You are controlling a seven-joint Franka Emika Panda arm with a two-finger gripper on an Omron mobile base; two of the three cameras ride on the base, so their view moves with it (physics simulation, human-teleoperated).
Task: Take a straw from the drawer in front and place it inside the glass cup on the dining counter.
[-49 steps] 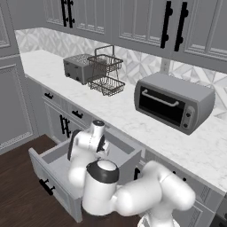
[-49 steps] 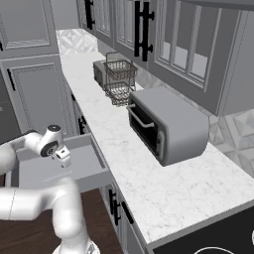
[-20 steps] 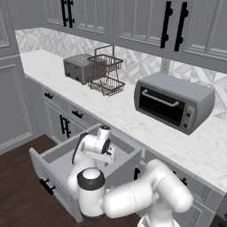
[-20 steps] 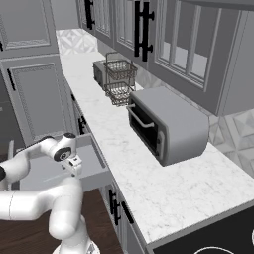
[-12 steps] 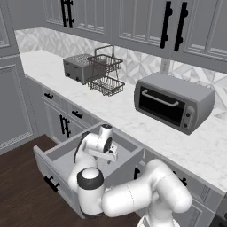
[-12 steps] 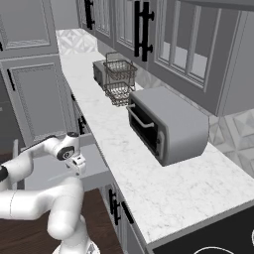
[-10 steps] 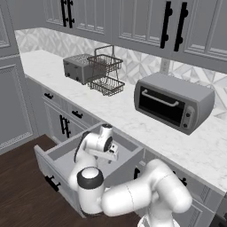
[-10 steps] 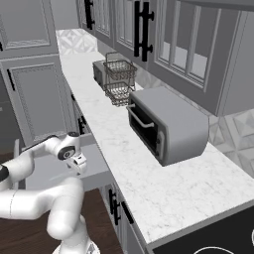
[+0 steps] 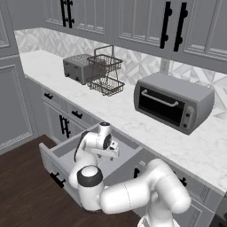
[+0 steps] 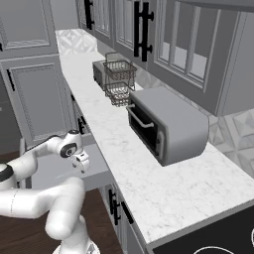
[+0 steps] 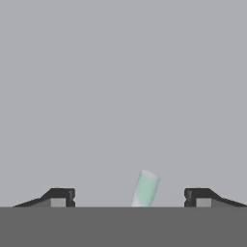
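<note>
The straw [image 11: 144, 189], a short pale green tube, lay on the plain grey floor of the drawer [image 9: 62, 153], and in the hand view its visible end stood between the two dark fingertips, a little nearer the one on the right of that view, with a clear gap on either side. The pincer [image 11: 130, 198] was spread wide and pinched nothing; neither fingertip touched the straw.

From the left base view, the drawer stood pulled out from under the marble bench [image 9: 133, 119], and the arm bent down over it so that the hand sat low inside, near the drawer's back wall. The right base view showed the same hand [image 10: 79, 159] reaching down beside the bench's front edge. The toaster oven [image 9: 173, 107], the wire basket [image 9: 105, 71] and the toaster [image 9: 76, 68] sat on the bench, well apart from the drawer.

The step in hand looked to be the grasp itself: the pincer had the straw straddled but not yet caught. The next move would call for pressing the fingertips together on the tube, perhaps after settling a touch lower. The straw leaned askew, so it might roll or slip out as the tips met it. After that would come a lift clear of the drawer's walls.
</note>
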